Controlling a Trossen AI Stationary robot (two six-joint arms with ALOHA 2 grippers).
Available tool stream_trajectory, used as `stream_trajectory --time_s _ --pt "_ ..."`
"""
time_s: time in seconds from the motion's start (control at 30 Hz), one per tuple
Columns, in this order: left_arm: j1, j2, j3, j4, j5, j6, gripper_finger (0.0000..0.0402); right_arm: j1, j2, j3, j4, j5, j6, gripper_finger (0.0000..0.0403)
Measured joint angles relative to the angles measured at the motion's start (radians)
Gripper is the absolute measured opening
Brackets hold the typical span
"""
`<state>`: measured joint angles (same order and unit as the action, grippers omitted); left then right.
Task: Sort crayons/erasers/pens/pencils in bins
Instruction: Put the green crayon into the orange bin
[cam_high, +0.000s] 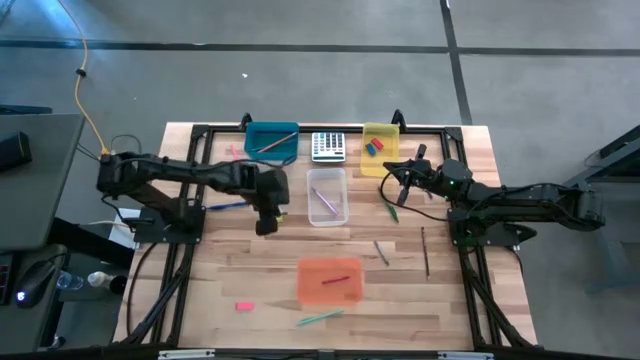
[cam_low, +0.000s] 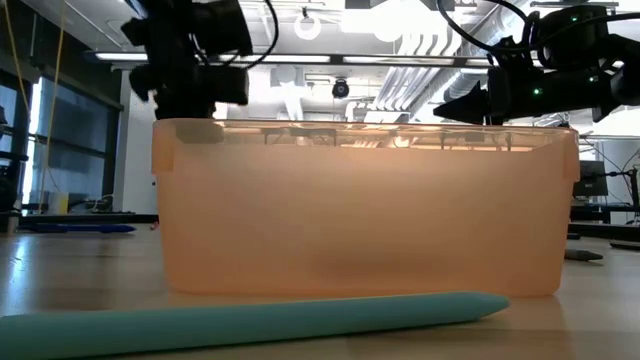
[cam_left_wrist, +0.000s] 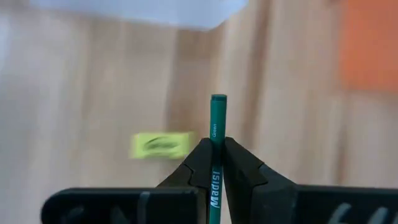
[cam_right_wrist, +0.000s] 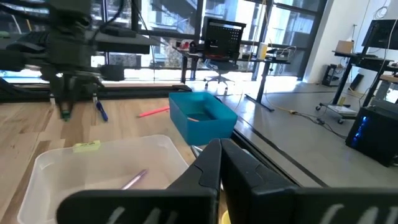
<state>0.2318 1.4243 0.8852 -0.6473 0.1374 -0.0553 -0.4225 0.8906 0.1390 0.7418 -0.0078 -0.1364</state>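
My left gripper hangs over the table left of the clear bin, shut on a green pen. A yellow-green eraser lies on the wood just beside it. My right gripper is shut with nothing between its fingers and hovers near the yellow bin. The teal bin holds a pencil. The yellow bin holds red and blue erasers, and a purple pen lies in the clear bin. A red crayon lies in the orange bin. My left gripper pinches the green pen's barrel between its two fingers, coming from above and pointing down. The pen runs along the fingers, and its end sticks out past the fingertips. It looks lifted clear of the table.
A calculator sits between the teal and yellow bins. Loose on the wood are a blue pen, a pink eraser, a green pen near the near edge, a green stick and two dark sticks.
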Motion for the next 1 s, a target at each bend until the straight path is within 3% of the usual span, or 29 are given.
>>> stream_trajectory --time_s 0.43,0.57,0.8,1.0 --pt "-0.357 -0.003 0.002 0.391 0.005 -0.45 0.001 0.0 0.0 0.0 0.003 0.0 0.023 0.0" --pt "-0.433 0.0 0.002 0.512 -0.055 -0.544 0.001 0.0 0.0 0.0 0.003 0.0 0.023 0.0" --pt "-0.476 0.077 0.01 0.608 -0.175 -0.584 0.001 0.0 0.0 0.0 0.008 0.0 0.018 0.0" --pt "-0.473 0.24 0.161 0.596 -0.198 -0.54 0.001 0.006 0.0 0.0 0.008 0.0 0.03 0.0"
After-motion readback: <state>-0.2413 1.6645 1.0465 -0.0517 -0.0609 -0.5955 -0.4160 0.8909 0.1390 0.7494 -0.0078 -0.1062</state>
